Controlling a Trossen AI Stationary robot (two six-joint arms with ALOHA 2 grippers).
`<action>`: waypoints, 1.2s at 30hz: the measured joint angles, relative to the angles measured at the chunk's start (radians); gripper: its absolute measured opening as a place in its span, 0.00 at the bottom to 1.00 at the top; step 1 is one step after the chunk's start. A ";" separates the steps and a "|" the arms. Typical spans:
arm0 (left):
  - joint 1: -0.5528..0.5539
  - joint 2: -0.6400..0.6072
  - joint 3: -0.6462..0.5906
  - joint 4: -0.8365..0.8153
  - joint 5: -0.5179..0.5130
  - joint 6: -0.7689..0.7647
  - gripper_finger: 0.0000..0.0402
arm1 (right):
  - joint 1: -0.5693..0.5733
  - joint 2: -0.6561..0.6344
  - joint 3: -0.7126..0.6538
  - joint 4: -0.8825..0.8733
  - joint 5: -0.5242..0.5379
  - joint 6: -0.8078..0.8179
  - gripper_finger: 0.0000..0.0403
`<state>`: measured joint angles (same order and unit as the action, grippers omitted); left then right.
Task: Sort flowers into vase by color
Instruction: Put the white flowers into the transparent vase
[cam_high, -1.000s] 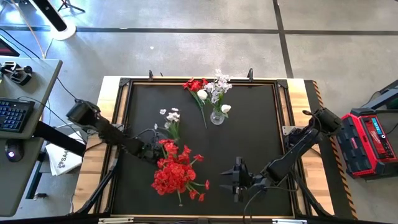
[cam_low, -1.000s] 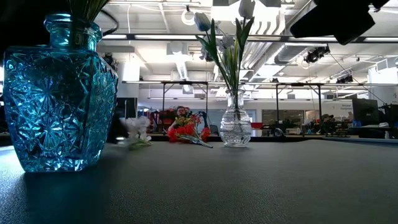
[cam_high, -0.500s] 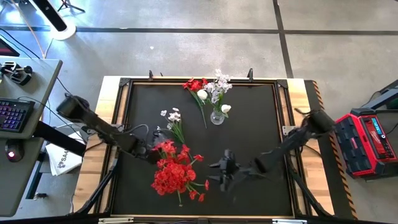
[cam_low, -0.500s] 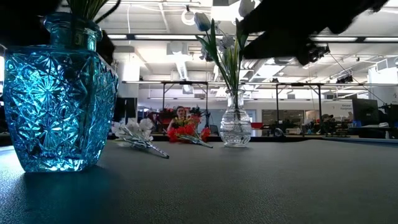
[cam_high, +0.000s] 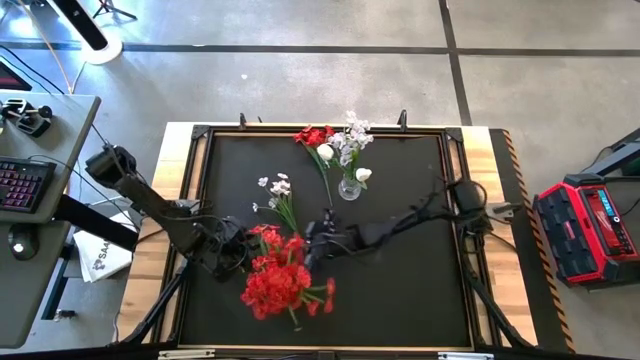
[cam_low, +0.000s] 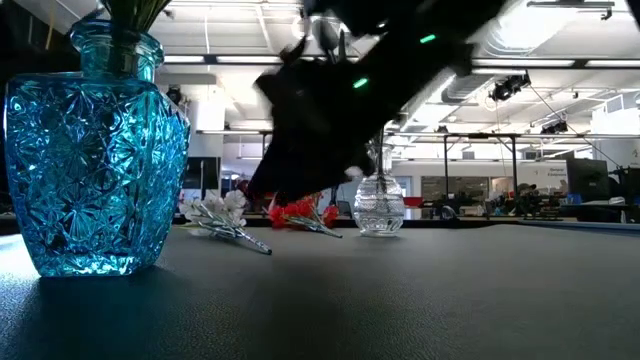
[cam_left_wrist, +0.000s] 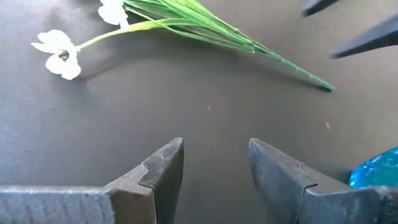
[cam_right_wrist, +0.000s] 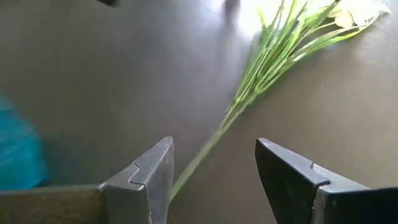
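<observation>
Since the earlier frames, the right arm has swung across the mat from the 5 o'clock area toward its middle, so the right gripper (cam_high: 316, 243) now hangs just past the stem end of the loose white sprig (cam_high: 277, 199). Its jaws stand apart with nothing between them, and in the right wrist view that sprig's green stem (cam_right_wrist: 249, 87) runs up between the two fingers (cam_right_wrist: 297, 177). The left gripper (cam_high: 232, 252) has drawn back slightly toward 8 o'clock and sits close beside the blue vase (cam_low: 95, 150), which holds the red blooms (cam_high: 278, 280). Its jaws are also apart and empty; its wrist view looks over bare mat at the same white sprig (cam_left_wrist: 186, 25), with a sliver of blue glass (cam_left_wrist: 376, 168) at the edge.

On the black mat (cam_high: 410, 200), the white sprig lies flat at about 10 o'clock from centre, well apart from the clear vase (cam_high: 348, 187) at 12 o'clock, which holds pale flowers (cam_high: 350, 140). A loose red sprig (cam_high: 316, 140) lies on the mat just beside that clear vase, toward 11 o'clock.
</observation>
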<state>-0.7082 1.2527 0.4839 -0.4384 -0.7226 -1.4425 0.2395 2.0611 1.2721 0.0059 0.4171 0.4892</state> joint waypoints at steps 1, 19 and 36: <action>-0.011 0.007 0.000 -0.002 -0.018 -0.012 0.42 | -0.012 0.030 0.042 -0.034 -0.001 0.002 0.50; -0.052 0.203 0.000 0.160 -0.062 -0.051 0.42 | -0.054 0.171 0.305 -0.447 -0.043 -0.009 0.04; -0.106 0.203 0.000 0.151 -0.080 -0.100 0.42 | 0.266 -0.170 -0.122 -0.854 -0.138 0.585 0.00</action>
<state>-0.8139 1.4559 0.4839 -0.2870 -0.8029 -1.5429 0.5055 1.8908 1.1506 -0.8481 0.2795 1.0739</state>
